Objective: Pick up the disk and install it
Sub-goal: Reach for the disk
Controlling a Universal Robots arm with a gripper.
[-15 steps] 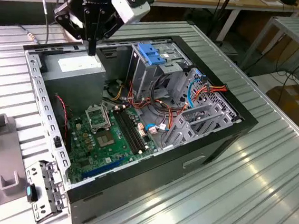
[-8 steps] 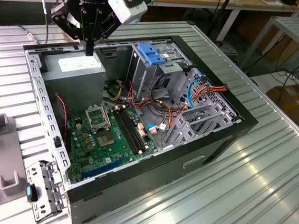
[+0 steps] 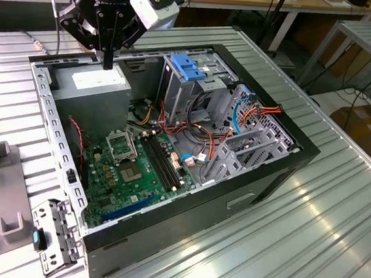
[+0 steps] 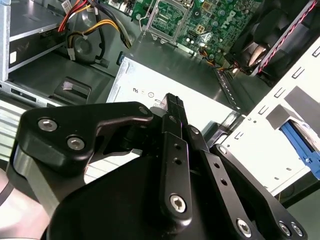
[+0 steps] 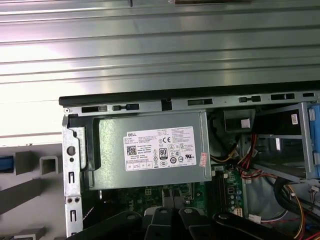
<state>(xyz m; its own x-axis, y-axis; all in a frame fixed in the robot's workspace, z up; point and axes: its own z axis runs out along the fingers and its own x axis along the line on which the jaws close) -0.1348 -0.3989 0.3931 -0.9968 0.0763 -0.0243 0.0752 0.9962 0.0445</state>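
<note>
My gripper hangs over the grey power supply in the back corner of the open computer case, at the exterior view's left. Its black fingers are pressed together and hold nothing. In the first wrist view the labelled top of the power supply lies straight below. A bright blue plastic edge that looks like the disk lies outside the case, past the perforated side rail. The same disk edge sits beside grey fixture blocks. Its dark body is hidden.
Inside the case are a green motherboard, red, orange and blue cables, a light-blue ridged latch plate on the drive cage, and grey metal cages. Grey fixture blocks stand on the ribbed metal table.
</note>
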